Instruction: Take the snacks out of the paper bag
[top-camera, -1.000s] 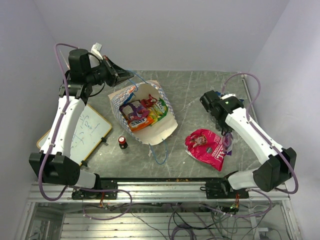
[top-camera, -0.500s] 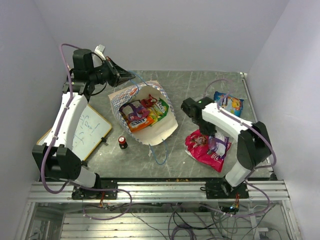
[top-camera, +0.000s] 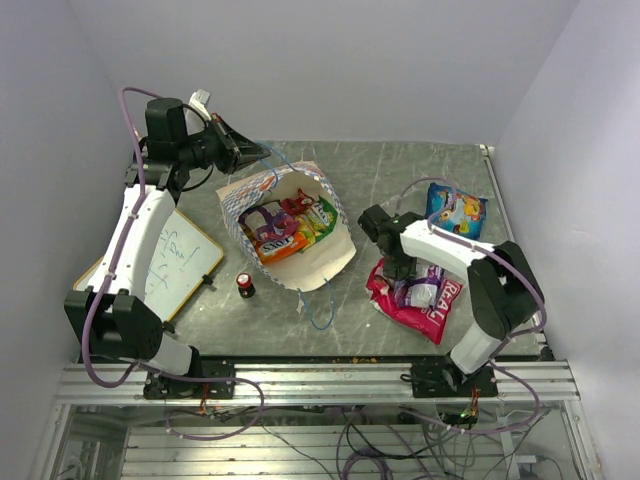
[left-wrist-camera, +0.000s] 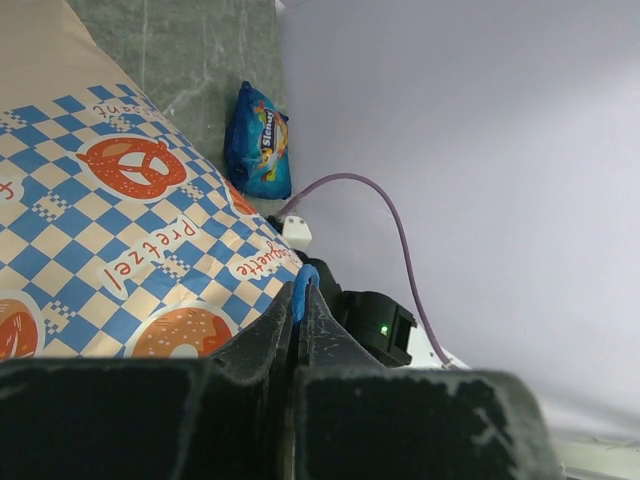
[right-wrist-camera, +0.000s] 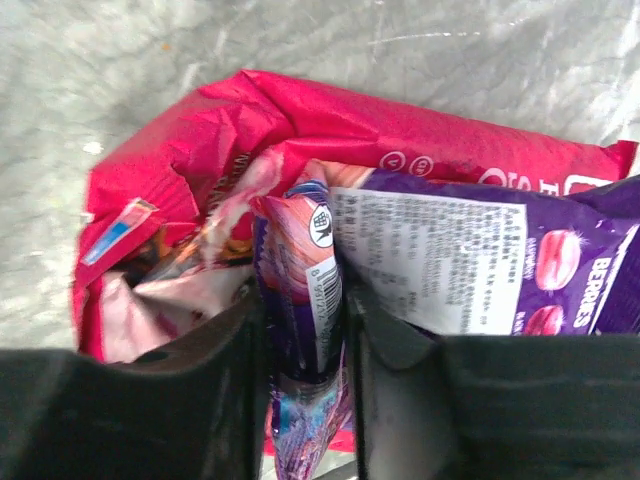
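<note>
The paper bag (top-camera: 320, 262) lies open on the table with several snacks (top-camera: 285, 228) inside: purple-white, orange, green and red packets. My left gripper (top-camera: 247, 152) is shut on the bag's blue cord handle (left-wrist-camera: 303, 288) at the far rim and holds it up. The bag's checkered side (left-wrist-camera: 110, 210) fills the left part of the left wrist view. My right gripper (top-camera: 405, 278) is opening around a purple-white packet (right-wrist-camera: 300, 290), low over a pink packet (top-camera: 410, 305) that lies right of the bag. The pink packet (right-wrist-camera: 300, 130) shows under the jaws. A blue packet (top-camera: 455, 208) lies at the far right.
A small red-and-white capped bottle (top-camera: 244, 284) stands in front of the bag. A whiteboard (top-camera: 175, 262) lies at the left under my left arm. The second blue cord handle (top-camera: 318, 310) trails toward the near edge. The blue packet also shows in the left wrist view (left-wrist-camera: 260, 140).
My right arm has swung left and folded in, bringing the purple-white packet down over the pink packet. The blue packet at the far right came into view. My left arm barely moved.
</note>
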